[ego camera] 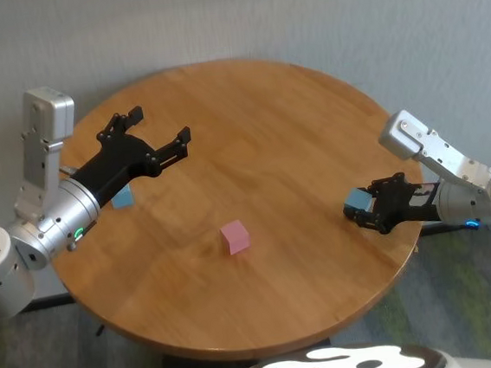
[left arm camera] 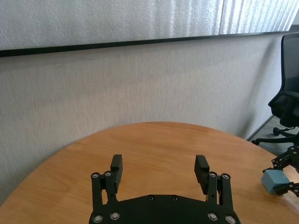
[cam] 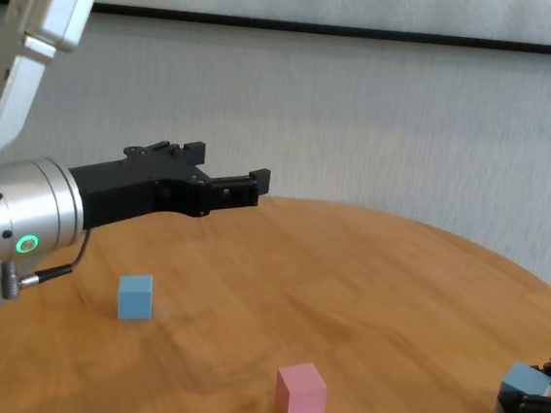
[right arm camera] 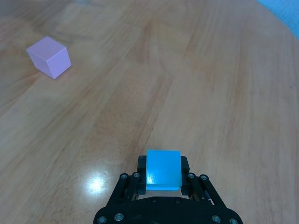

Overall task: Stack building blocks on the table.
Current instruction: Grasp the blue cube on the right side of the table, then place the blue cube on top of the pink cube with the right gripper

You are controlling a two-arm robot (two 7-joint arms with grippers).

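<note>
The right pincer (ego camera: 365,210) is pinching one light blue block (right arm camera: 163,170) low at the right edge of the bench (ego camera: 266,121), so I judge it must next be carried left onto the pink block (ego camera: 235,236) near the middle, while the left pincer (ego camera: 158,130) hangs spread above the far left, over the second blue block (cam: 135,296).

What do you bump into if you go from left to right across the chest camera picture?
left gripper open above the table → light blue block sitting alone → pink block → second light blue block pinched in the right gripper at the table's right edge.
</note>
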